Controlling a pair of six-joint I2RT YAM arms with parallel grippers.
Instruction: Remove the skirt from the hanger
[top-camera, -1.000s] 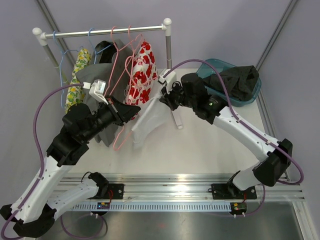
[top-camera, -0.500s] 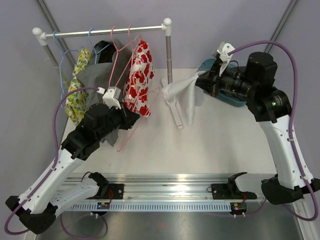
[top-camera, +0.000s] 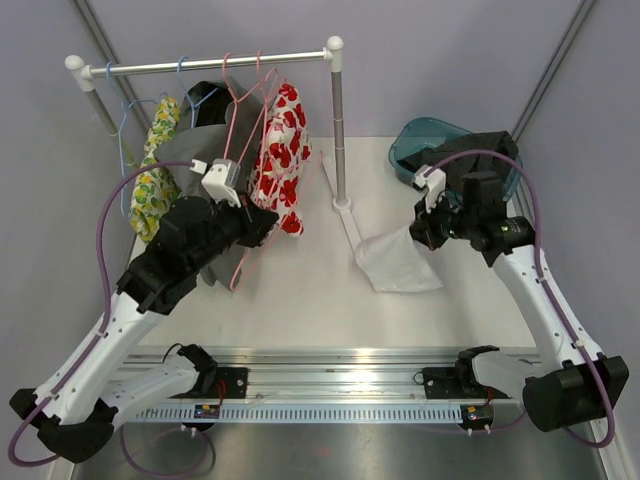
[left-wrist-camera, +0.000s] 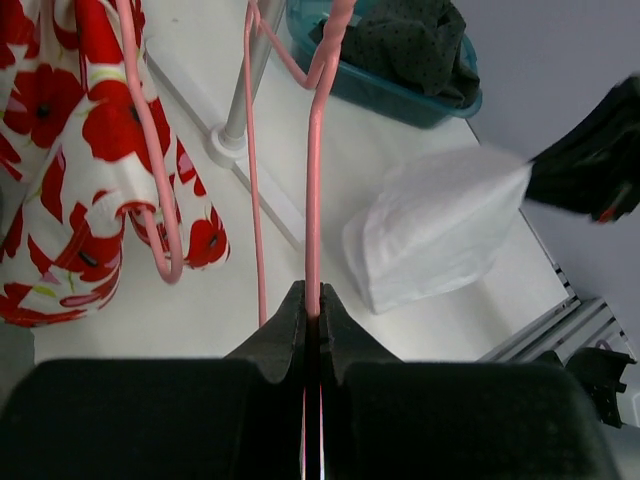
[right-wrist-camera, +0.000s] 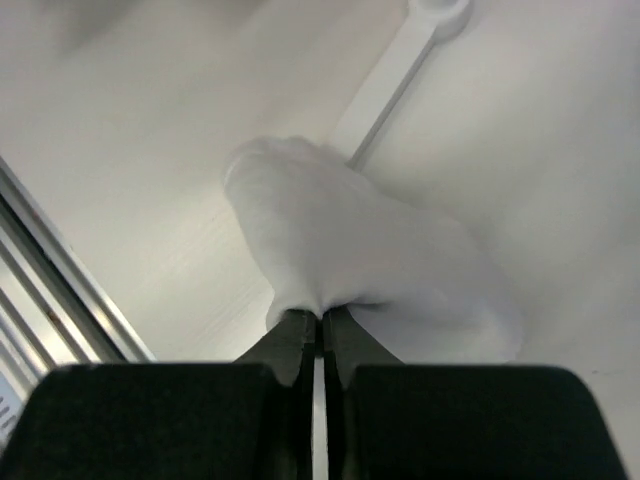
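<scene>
The white skirt (top-camera: 398, 262) is off its hanger and hangs mostly above the table to the right of the rack foot. My right gripper (top-camera: 421, 232) is shut on its upper right edge; the wrist view shows the cloth (right-wrist-camera: 360, 250) pinched between the jaws (right-wrist-camera: 320, 318). It also shows in the left wrist view (left-wrist-camera: 430, 225). My left gripper (top-camera: 268, 224) is shut on the bare pink hanger (left-wrist-camera: 316, 160), which hangs from the rail (top-camera: 215, 63); its lower bar (top-camera: 243, 268) hangs free below.
More clothes hang on the rack: a red-flowered white garment (top-camera: 283, 140), a grey one (top-camera: 190, 150) and a yellow patterned one (top-camera: 155, 150). The rack post (top-camera: 338, 130) and foot (top-camera: 350, 225) stand mid-table. A teal basket (top-camera: 415, 140) with dark clothing (top-camera: 480, 150) sits at back right.
My right gripper has pulled the white skirt away from the hanger, swung right and come down, lowering the skirt toward the table. My left gripper has kept hold of the pink hanger, shifting slightly down.
</scene>
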